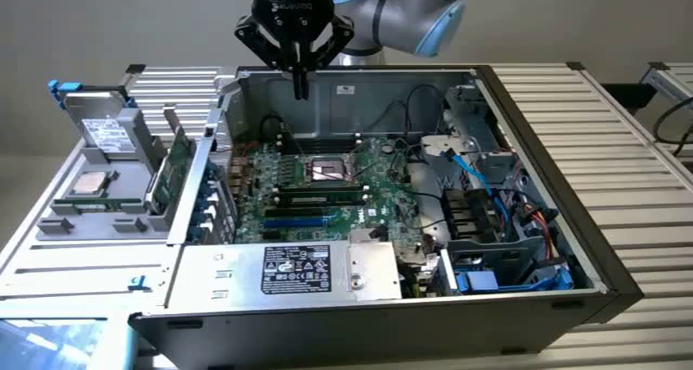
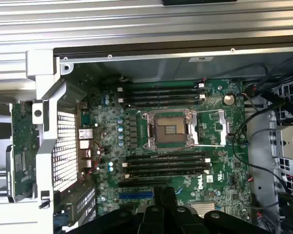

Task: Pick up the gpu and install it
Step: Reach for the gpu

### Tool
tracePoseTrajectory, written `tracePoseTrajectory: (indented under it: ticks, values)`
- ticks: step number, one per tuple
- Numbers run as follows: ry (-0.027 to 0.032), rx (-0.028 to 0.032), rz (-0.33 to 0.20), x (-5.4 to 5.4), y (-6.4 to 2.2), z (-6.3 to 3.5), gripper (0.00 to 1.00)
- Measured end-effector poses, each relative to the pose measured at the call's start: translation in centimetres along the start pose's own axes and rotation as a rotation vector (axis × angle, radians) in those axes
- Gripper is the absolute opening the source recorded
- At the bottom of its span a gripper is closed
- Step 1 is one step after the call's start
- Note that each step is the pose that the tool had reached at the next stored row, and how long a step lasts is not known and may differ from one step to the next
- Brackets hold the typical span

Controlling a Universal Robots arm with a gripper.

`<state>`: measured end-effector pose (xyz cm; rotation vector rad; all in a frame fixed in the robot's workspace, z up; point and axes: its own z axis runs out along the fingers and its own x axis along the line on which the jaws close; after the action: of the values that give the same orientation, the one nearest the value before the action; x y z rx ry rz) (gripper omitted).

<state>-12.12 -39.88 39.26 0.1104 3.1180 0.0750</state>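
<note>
Right now the gpu [image 1: 180,164] stands on edge in a grey rack [image 1: 65,224] just outside the computer case [image 1: 358,325], close against the case's side wall on the exterior view's left. The wrist view catches the gpu [image 2: 23,141] beyond that same wall. The claw [image 1: 299,88] hangs above the motherboard, fingers pressed together and holding nothing. In the wrist view the claw [image 2: 166,195] sits over the motherboard [image 2: 185,122] inside the case.

The card looks light and stiff but easily damaged, being a bare green board with small parts. Judging from that, the safest hold is across its upper edge or by what looks like its silver bracket [image 1: 171,120].

In the way are the case's side wall with its perforated panel [image 2: 66,146], and loose cables [image 1: 476,171] inside the case, apart from the blue slot [image 1: 292,221].
</note>
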Motion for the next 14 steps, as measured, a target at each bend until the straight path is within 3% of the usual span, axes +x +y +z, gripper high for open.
tracePoseTrajectory:
  ticks: [9,14]
  values:
    - [0.0003,-0.0007,0.0,0.2,-0.02,-0.02,0.12]
    - [0.0005,-0.0061,0.0,2.1,-0.12,-0.05,0.12]
